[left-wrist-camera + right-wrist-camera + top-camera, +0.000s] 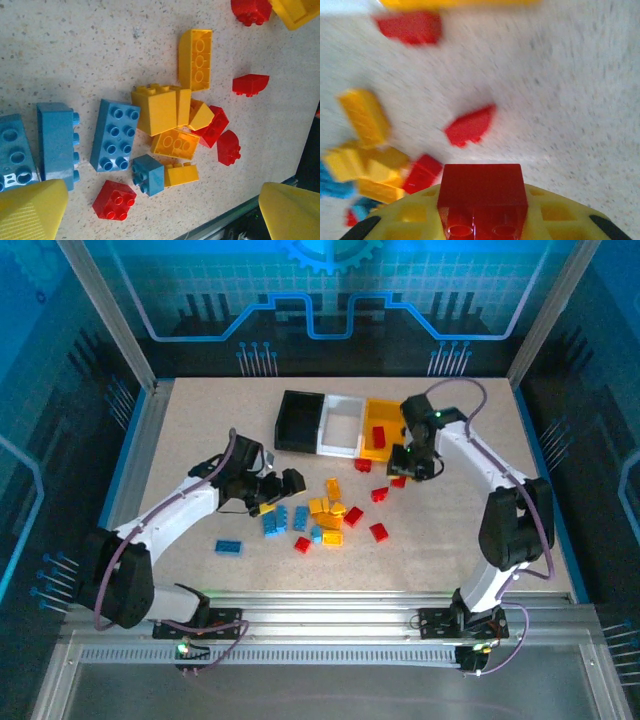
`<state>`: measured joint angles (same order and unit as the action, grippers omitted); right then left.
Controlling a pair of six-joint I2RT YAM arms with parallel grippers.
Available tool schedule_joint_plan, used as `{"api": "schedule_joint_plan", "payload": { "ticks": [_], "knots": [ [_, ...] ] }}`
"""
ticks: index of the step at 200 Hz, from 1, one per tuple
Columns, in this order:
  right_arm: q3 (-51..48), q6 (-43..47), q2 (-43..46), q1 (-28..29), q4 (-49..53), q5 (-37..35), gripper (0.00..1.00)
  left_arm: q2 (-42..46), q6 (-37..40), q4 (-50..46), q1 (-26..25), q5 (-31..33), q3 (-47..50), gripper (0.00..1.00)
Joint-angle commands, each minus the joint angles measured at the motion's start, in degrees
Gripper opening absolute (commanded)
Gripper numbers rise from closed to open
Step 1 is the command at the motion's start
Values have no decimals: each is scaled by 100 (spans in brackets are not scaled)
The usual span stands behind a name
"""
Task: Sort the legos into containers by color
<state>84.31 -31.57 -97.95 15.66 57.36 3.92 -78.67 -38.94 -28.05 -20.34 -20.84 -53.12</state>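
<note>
- The table (200, 440) is a matte, speckled beige board. The legos (325, 515) are glossy studded plastic bricks in blue, yellow and red, heaped mid-table.
- The containers (340, 426) are smooth-walled bins in a row, black, white and yellow-orange, near the far edge. A red brick (379, 436) lies in the yellow-orange one.
- The right gripper (408, 472) has its jaws clamped on a red lego (482, 192), just before that bin.
- The left gripper (283, 487) has its jaws wide apart, with ribbed yellow fingers (32, 210), at the heap's left side.
- Open surface runs along the left and right edges.
</note>
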Motion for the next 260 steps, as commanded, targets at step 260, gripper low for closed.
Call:
{"api": "schedule_joint_plan", "payload": {
  "ticks": [260],
  "knots": [
    [4654,266,-3282,-255,1088,144,58,2540,-4840,-1880,1272,1129,1370,99]
  ]
}}
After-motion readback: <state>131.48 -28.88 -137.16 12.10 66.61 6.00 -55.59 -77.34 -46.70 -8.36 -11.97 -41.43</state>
